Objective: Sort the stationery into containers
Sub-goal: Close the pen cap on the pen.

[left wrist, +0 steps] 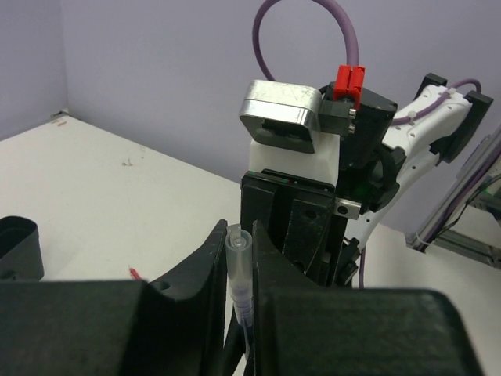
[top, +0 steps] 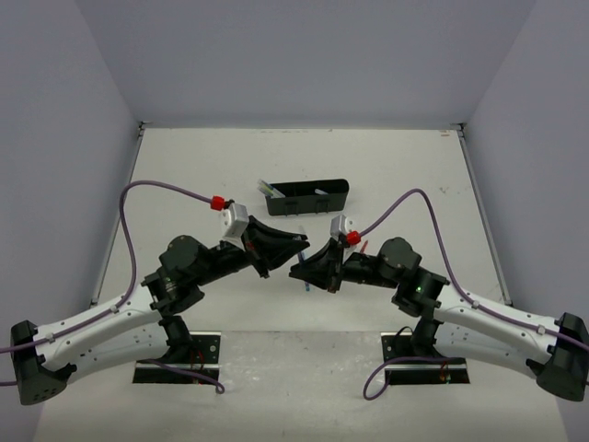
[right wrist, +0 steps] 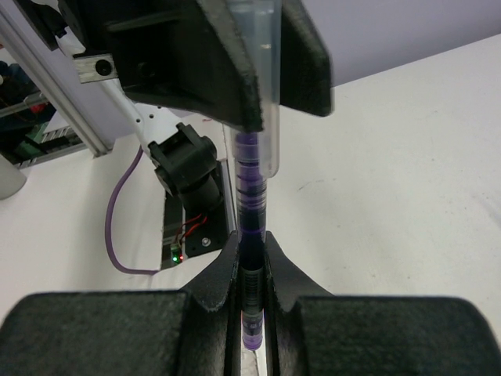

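Observation:
One pen is held in the air by both grippers, above the table in front of the container. My left gripper (left wrist: 239,235) is shut on its clear cap (left wrist: 237,258). My right gripper (right wrist: 252,254) is shut on its purple-blue barrel (right wrist: 250,204), and the barrel's lower end (top: 305,285) pokes out below the fingers. In the top view the left gripper (top: 298,245) and right gripper (top: 296,269) meet tip to tip. The black organizer tray (top: 309,195) lies behind them with a yellow-green pen (top: 268,188) sticking out at its left end.
A red pen tip (left wrist: 135,274) lies on the table near the tray's end (left wrist: 17,244). Both black base plates (top: 179,361) sit at the near edge. Purple cables (top: 166,190) arch over each arm. Walls close the table's left, right and far sides.

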Robot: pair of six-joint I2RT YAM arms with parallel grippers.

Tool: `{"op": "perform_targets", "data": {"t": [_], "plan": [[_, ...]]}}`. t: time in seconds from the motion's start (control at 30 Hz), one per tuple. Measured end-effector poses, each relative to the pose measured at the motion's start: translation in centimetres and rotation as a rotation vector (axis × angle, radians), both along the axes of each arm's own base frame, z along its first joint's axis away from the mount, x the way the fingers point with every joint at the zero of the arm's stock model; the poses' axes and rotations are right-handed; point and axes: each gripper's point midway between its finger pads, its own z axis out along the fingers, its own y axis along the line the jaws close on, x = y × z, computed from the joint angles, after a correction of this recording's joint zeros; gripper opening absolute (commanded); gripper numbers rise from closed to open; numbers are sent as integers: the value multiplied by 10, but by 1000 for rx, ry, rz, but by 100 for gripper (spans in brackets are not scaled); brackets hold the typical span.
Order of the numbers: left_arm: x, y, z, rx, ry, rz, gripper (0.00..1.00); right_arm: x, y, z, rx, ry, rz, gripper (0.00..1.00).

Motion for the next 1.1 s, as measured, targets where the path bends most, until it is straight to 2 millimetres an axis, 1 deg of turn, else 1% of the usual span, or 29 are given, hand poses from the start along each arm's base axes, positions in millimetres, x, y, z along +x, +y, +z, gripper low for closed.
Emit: {"op": "perform_targets", "data": {"t": [0.03, 0.33, 0.4, 0.5, 0.67, 0.73, 0.8, 0.93, 1.03, 1.1], "plan": [[-1, -1, 0, -1, -1, -11, 0, 0, -1, 1, 0, -2, -1, 0], [-8, -4, 4, -41, -15, -55, 0, -4, -6, 5, -14, -16, 3, 0], [-9, -5, 3, -61, -2, -63, 0, -5, -8, 5, -22, -13, 1, 0], [-9, -7, -4, -101, 28, -71, 0, -4, -10, 7, -36, -4, -12, 0], [2, -6, -10, -201, 96, -38, 0, 4, -10, 8, -113, 45, -49, 0], [11, -1, -6, -259, 119, 12, 0, 13, -10, 13, -143, 68, -60, 0], [17, 1, -1, -308, 138, 48, 0, 17, -11, 20, -159, 99, -49, 0], [22, 0, 6, -370, 167, 86, 0, 19, -12, 29, -167, 145, -19, 0], [22, 1, 6, -377, 178, 99, 0, 16, -11, 25, -168, 163, 3, 0], [23, 2, 2, -342, 191, 125, 0, 15, -9, 18, -159, 164, 15, 0]]}}
